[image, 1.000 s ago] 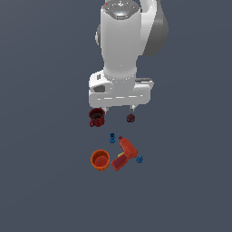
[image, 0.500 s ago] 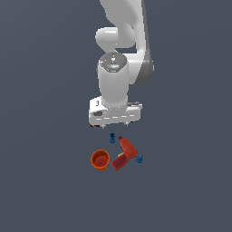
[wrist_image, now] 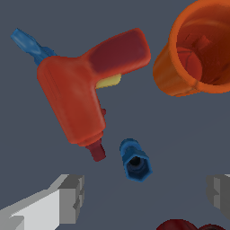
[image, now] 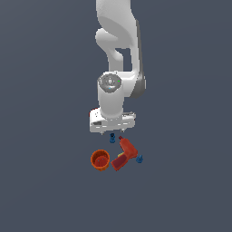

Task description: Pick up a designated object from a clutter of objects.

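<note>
1. Centrally in the exterior view, the white arm hangs over the clutter, its gripper (image: 116, 132) low at mid-frame. The fingers are mostly hidden behind the hand body, so their spread cannot be told here. The small dark-blue piece (image: 112, 138) stands just below the gripper, near the tip of the red-orange toy drill (image: 124, 154). The orange cup (image: 100, 159) sits lower left of the drill, and a lighter blue piece (image: 139, 159) lies just beside the drill on the exterior view's right. Bare grey floor (image: 41, 181) spreads wide on every side of the cluster.

2. The wrist view shows what the other cannot: the gripper (wrist_image: 146, 197) is wide open and holds nothing, one grey finger (wrist_image: 72, 197) at the lower left and the other at the lower right edge. The dark-blue piece (wrist_image: 135, 160) stands between them, touching neither, with clear floor around it. The drill (wrist_image: 87, 85) fills the upper left, its dark red bit close beside the piece but apart. The cup (wrist_image: 195, 49) takes the upper right corner. A lighter blue piece (wrist_image: 29, 45) shows behind the drill. A dark red mug (wrist_image: 179, 224) rim shows at the bottom edge.
</note>
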Tool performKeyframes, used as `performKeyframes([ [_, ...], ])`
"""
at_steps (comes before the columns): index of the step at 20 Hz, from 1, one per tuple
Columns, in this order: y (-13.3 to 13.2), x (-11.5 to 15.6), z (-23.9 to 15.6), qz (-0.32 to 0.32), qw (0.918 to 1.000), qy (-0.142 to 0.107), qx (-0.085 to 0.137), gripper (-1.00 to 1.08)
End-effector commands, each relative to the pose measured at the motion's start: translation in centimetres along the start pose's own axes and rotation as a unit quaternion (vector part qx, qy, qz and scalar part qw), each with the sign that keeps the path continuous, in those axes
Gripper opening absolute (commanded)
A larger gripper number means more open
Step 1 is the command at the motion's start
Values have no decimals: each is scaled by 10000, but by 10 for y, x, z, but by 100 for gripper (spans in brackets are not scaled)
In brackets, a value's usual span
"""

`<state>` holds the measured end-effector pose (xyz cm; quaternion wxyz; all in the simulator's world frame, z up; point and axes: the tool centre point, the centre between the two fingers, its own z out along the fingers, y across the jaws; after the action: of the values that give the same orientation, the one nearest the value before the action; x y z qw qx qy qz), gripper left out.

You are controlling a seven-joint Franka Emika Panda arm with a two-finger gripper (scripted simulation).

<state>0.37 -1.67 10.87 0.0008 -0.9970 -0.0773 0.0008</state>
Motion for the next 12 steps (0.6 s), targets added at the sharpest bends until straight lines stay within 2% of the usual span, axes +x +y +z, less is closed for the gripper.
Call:
performKeyframes([
  [1, 1, -2, 9, -22, 10000, 7, -6, 100],
  [12, 2, -4, 23, -32, 10000, 1, -7, 100],
])
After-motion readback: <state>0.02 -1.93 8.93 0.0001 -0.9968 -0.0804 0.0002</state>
